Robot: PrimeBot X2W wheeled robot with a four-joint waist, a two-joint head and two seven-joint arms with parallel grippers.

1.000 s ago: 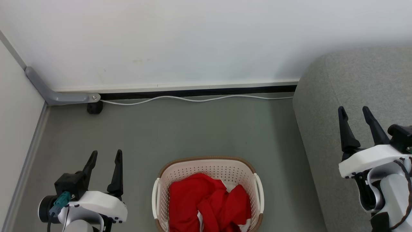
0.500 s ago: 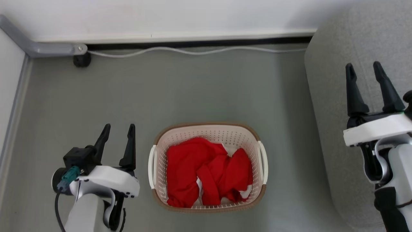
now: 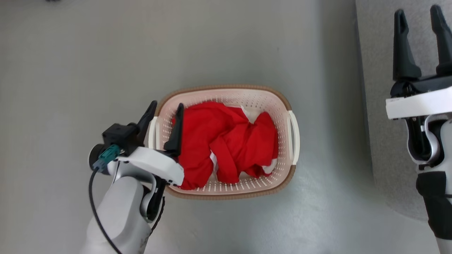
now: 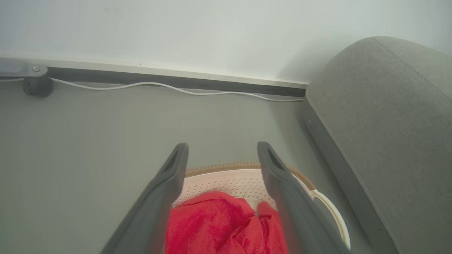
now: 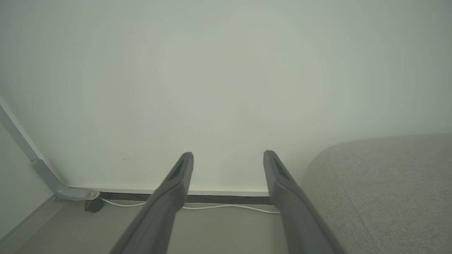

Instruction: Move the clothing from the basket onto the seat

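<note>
The grey seat runs along the 3 o'clock side of the scene, close enough to the basket that a load should need only a short swing across. The floor carries the cream basket, set squarely below the head camera, probably so both arms can reach it. All the red clothing lies crumpled inside the basket, none on the seat, so the task looks barely begun. The left gripper hangs at the basket's 9 o'clock edge, its fingers spread wide and empty. One lies over the fabric and the other outside the white handle, a likely lead-in to a dip into the heap. The right gripper waits over the seat at 2 o'clock, fingers apart, holding nothing
</note>
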